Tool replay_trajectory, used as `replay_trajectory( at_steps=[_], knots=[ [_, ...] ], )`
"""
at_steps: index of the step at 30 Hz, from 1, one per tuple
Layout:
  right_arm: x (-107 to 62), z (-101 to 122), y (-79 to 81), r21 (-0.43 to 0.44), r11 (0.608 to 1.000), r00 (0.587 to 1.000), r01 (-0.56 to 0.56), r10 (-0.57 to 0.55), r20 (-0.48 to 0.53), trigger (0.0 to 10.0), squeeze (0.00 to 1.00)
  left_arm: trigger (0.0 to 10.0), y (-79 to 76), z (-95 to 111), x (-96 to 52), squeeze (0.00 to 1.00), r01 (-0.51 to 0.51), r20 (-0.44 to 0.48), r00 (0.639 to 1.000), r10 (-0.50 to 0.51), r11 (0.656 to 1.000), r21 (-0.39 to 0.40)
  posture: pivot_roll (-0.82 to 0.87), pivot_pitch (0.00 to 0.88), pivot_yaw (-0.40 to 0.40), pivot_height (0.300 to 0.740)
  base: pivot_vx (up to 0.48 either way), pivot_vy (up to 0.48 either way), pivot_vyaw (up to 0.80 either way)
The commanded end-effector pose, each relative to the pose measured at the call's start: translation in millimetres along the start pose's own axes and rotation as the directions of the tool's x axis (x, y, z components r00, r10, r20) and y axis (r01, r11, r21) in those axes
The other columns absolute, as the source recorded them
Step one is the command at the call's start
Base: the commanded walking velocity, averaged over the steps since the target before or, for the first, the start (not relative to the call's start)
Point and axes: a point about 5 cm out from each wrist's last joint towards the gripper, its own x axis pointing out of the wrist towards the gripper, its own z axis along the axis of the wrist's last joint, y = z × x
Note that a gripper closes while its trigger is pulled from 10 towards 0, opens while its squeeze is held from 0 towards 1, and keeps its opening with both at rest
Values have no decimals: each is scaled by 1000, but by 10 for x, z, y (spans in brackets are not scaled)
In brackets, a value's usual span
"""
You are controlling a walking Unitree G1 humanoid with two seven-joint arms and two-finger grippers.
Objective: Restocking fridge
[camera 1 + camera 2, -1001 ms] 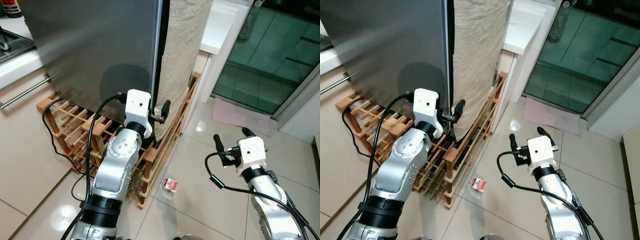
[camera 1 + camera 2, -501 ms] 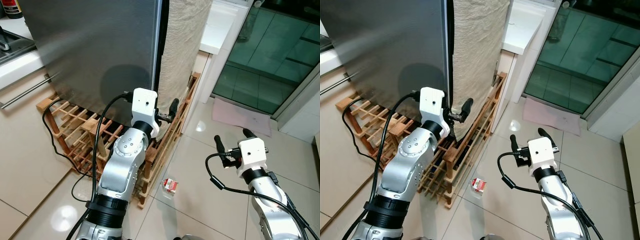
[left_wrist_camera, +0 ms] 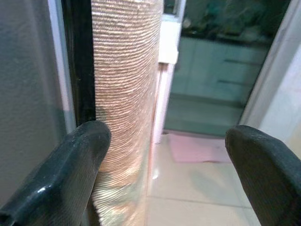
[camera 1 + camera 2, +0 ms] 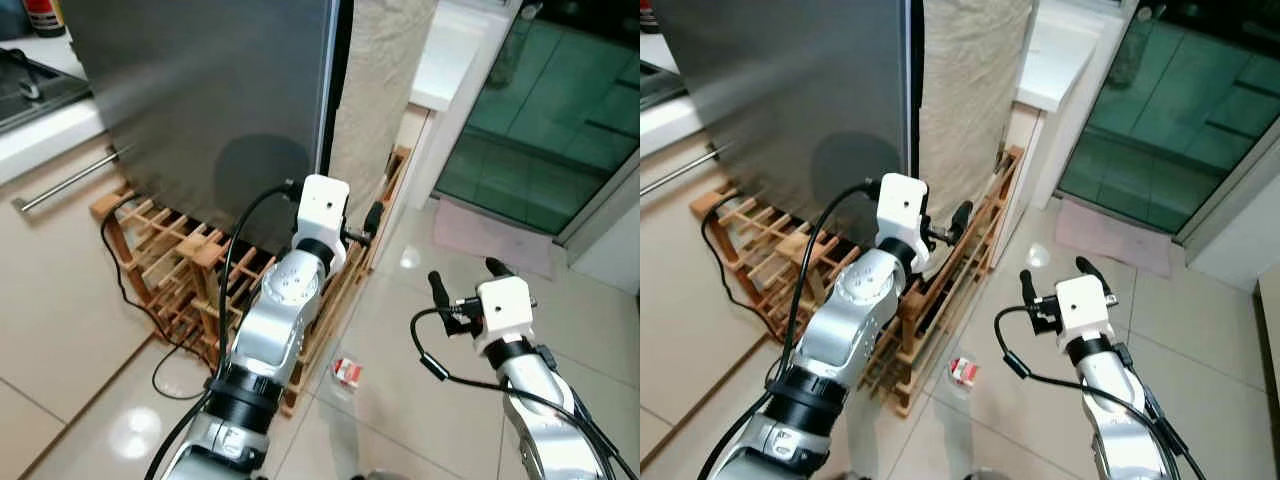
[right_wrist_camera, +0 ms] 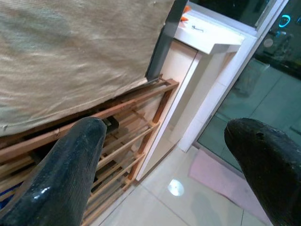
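The fridge's grey steel door (image 4: 200, 90) stands shut ahead of me, with a beige woven cloth (image 4: 385, 70) hanging beside its right edge. My left gripper (image 4: 368, 228) is raised low at that edge, open, nothing between its fingers; in the left wrist view one fingertip (image 3: 89, 141) lies in front of the dark gap (image 3: 77, 61) between door and cloth. My right gripper (image 4: 465, 277) hovers open over the floor tiles to the right, holding nothing. A small red and white carton (image 4: 346, 372) lies on the floor between the two arms.
A wooden rack (image 4: 170, 260) sits on the floor under and in front of the fridge, with a black cable (image 4: 125, 290) trailing beside it. A counter with a bar handle (image 4: 60, 180) is at the left. A pink mat (image 4: 490, 225) lies before the glass door (image 4: 560, 100) at the right.
My left arm has reached forward and to the right, bringing its gripper up to the door's right edge by the cloth. The view has shifted slightly. The right arm has stayed put.
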Motion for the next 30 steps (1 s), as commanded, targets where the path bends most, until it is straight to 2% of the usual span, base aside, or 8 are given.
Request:
replay_trajectory(
  at_steps=[1, 6, 11, 16, 25, 26, 28, 30],
  knots=[
    [-15, 19, -61, -11, 1000, 1000, 25, -25, 8, 10000, 0, 10000, 75, 18, 53, 0, -64, -15, 998, 64, 997, 38, -132, 39, -62, 732, 0, 0, 0],
    [-15, 15, -55, -10, 1000, 1000, 26, -26, 5, 10000, 0, 10000, 198, -54, 72, 0, -174, -80, 982, 169, 983, -61, -136, 41, -61, 732, 0, 0, 0],
    [-10, 18, -60, -12, 1000, 1000, 27, -27, 5, 10000, 0, 10000, 66, -94, 75, 0, -143, -133, 985, 109, 950, -278, -136, 43, -64, 732, 0, 0, 0],
    [-7, 17, -66, -13, 1000, 1000, 27, -27, 4, 10000, 0, 10000, 32, -84, 83, 0, -137, -146, 985, 91, 928, -347, -136, 43, -67, 732, 0, 0, 0],
    [-12, 23, -63, -15, 1000, 1000, 24, -23, 7, 10000, 0, 10000, -241, 281, 66, 0, 132, 69, 990, -125, 985, -112, -137, 46, -68, 732, 0, 0, 0],
    [-12, 23, -63, -15, 1000, 1000, 24, -23, 7, 10000, 0, 10000, -241, 281, 66, 0, 132, 69, 990, -125, 985, -112, -137, 46, -68, 732, 0, 0, 0],
    [-4, 40, -59, -11, 1000, 1000, 26, -26, 12, 10000, 0, 10000, -159, 333, -28, 0, 144, 121, 982, -147, 989, 37, -134, 46, -69, 732, 0, 0, 0],
    [-2, 41, -59, -9, 1000, 1000, 26, -26, 13, 10000, 0, 10000, -94, 315, -84, 0, 139, 125, 982, -142, 990, 38, -126, 44, -72, 732, 0, 0, 0]
  ],
)
